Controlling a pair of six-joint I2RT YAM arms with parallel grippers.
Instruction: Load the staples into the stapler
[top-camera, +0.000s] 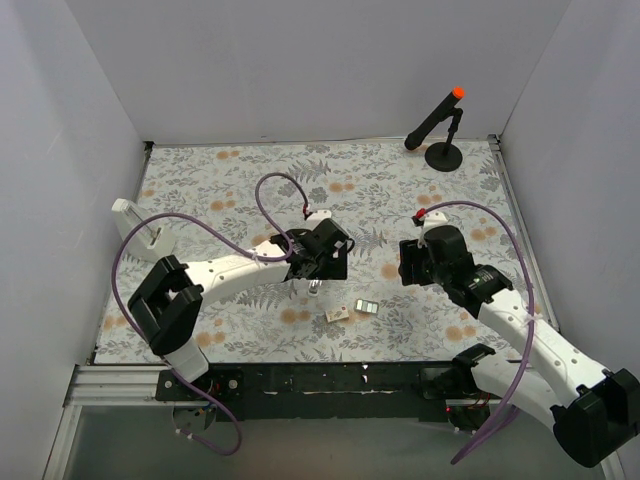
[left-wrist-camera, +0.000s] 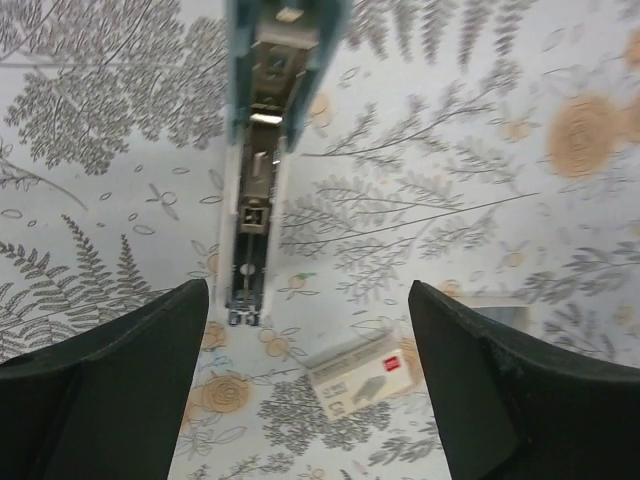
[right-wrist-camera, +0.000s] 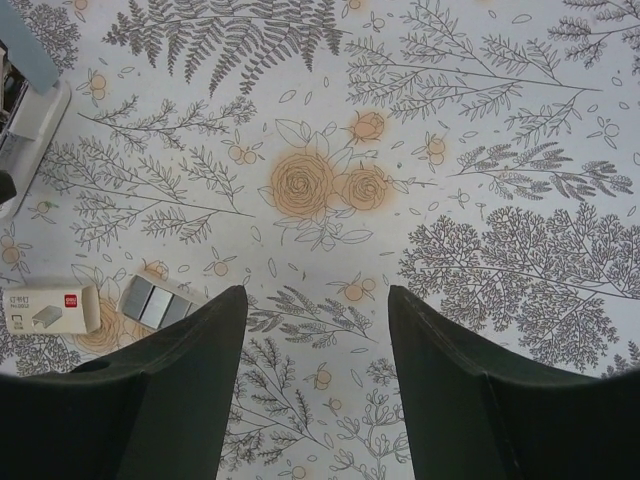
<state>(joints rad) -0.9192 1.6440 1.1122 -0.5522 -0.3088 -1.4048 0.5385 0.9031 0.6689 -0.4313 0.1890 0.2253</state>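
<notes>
Setting: a table under a floral cloth (top-camera: 420, 190), pale walls around it, two arms reaching in from the near edge
Stapler (left-wrist-camera: 252, 210): teal top and white body, with the metal channel open to view; it runs lengthwise toward the left wrist camera, its near end just ahead of the fingertips and touching neither
Left gripper (left-wrist-camera: 308, 300): jaws spread wide, holding nothing, low over the stapler
Staples (right-wrist-camera: 157, 302): silvery rows in a small dark-rimmed tray, flat on the cloth, near the stapler on the right arm's side
Beige box (right-wrist-camera: 52, 307): just beside the tray, between it and the stapler, with a small red mark on its label
Right gripper (right-wrist-camera: 317, 300): jaws wide, empty, hanging above bare cloth to the right of the tray
</notes>
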